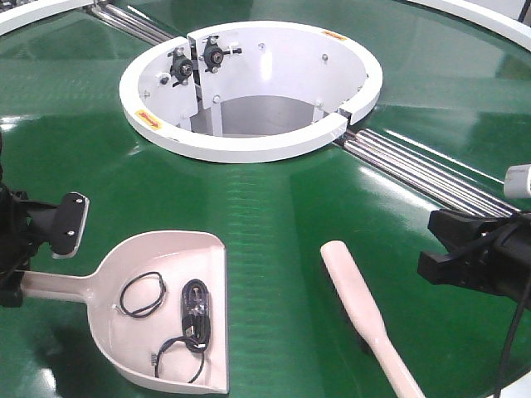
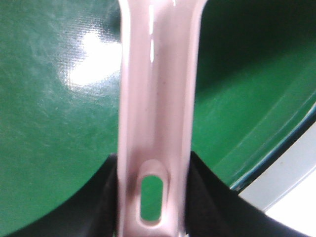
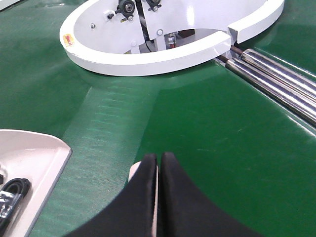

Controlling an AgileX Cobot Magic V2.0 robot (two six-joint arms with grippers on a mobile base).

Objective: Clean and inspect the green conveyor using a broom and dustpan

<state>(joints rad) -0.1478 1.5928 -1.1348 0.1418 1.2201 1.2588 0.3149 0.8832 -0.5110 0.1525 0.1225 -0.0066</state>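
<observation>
On the green conveyor (image 1: 274, 215), front left of the white ring (image 1: 249, 145), we're seeing the dustpan (image 1: 158, 253) lying flat and carrying a black cable (image 1: 196, 311). Left hand (image 2: 154, 158) is clamping its handle from both sides. Right hand (image 3: 158, 157) is sitting pinched closed and empty, right of the broom (image 1: 357, 298), which is lying on the conveyor.

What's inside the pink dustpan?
Black cords lie inside the dustpan, some looped, some bundled. Anything under them is hidden, and so is the green belt beneath the pan.
</observation>
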